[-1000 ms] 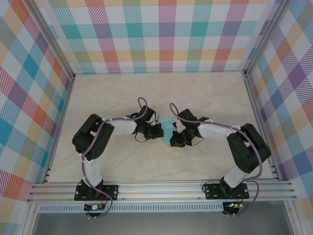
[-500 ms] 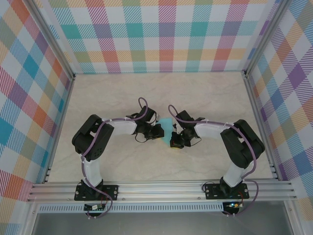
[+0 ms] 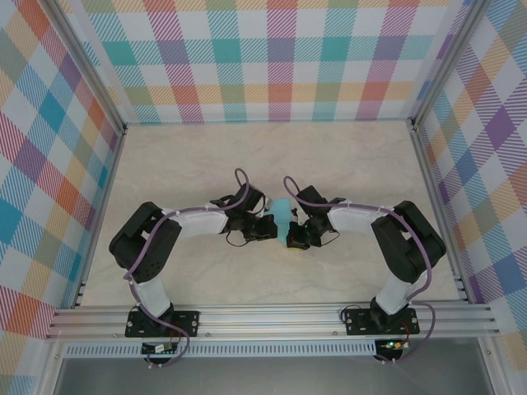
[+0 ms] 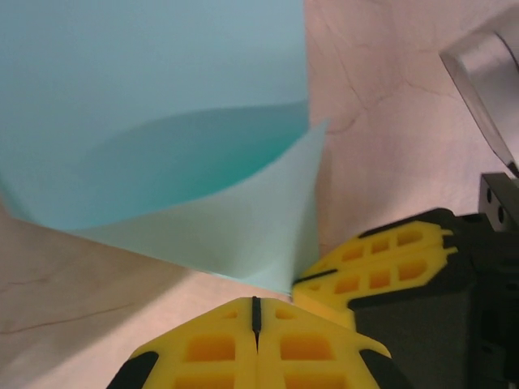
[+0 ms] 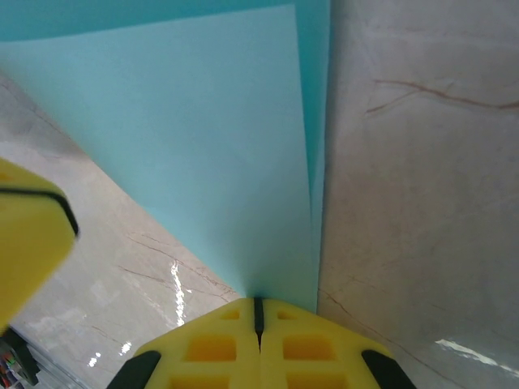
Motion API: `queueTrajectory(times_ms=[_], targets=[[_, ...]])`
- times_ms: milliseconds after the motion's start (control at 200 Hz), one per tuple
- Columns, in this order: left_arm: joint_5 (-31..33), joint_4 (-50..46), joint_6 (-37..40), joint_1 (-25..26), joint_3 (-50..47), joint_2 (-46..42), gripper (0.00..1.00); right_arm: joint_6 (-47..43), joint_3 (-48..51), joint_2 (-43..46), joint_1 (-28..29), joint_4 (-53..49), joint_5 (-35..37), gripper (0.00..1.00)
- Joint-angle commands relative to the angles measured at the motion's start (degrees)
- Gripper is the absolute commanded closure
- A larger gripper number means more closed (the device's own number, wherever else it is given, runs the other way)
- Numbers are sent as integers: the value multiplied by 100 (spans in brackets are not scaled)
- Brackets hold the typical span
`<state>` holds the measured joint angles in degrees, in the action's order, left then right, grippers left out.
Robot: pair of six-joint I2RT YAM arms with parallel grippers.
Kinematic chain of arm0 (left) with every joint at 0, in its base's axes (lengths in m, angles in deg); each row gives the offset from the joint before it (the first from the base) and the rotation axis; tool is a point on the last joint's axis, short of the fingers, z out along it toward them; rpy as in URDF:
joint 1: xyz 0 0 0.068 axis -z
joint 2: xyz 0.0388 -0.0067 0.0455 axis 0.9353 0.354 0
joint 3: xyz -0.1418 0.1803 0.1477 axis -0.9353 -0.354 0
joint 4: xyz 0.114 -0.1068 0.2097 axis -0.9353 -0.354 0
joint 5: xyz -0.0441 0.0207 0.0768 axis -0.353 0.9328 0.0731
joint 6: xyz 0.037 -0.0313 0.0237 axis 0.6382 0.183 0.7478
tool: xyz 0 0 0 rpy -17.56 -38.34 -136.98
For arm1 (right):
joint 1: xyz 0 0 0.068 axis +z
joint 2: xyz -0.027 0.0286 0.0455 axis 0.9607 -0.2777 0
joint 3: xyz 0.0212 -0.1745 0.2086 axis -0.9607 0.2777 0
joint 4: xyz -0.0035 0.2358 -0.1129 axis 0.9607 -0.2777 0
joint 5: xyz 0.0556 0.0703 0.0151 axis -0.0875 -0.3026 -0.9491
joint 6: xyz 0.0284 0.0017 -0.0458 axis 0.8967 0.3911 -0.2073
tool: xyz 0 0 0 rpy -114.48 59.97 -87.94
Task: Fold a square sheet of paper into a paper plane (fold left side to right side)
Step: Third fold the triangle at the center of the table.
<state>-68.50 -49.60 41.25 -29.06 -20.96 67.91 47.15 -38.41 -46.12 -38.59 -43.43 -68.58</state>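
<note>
Turquoise and unmarked, the sheet of paper (image 3: 282, 211) lies on the pale marbled table (image 3: 189, 164) just beyond the tips of the two pincers. The right pincer (image 5: 259, 306) has its yellow fingers pressed together. In its wrist view the near corner of the sheet narrows to a point that runs straight into the seam between them, so it is pinching that corner. From there the paper fans out ahead of the pincer and to its left. Along the right-hand side a second layer shows as a narrow strip beside a straight edge, with bare table to the right of it.

The left pincer (image 4: 256, 312) is closed too, its two fingers meeting in a thin dark line with nothing visible between them. In its wrist view a pointed corner of the sheet sits just ahead of its tips and slightly to the right. That corner ends where this pincer meets the yellow fingers (image 4: 381, 267) of the right one, which sit close beside it on the right. Whether the corner touches the left tips I cannot tell. Ahead of the left pincer the paper is doubled: an upper layer bows up off the lower one, leaving a shadowed pocket between them.

From above, both arms bend inward and the pincers stand close together at the near side of the sheet.
</note>
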Motion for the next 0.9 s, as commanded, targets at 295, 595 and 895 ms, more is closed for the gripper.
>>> queueTrajectory(times_ms=[295, 595, 895], targets=[[-199, 269, -64, 207, 327, 571, 100, -157, 236, -319, 21, -301, 605, 100], [125, -4, 65, 205, 412, 707, 100, -205, 219, -354, 17, -351, 655, 100], [783, -507, 314, 49, 477, 837, 100, -258, 201, -351, 14, -504, 762, 100]])
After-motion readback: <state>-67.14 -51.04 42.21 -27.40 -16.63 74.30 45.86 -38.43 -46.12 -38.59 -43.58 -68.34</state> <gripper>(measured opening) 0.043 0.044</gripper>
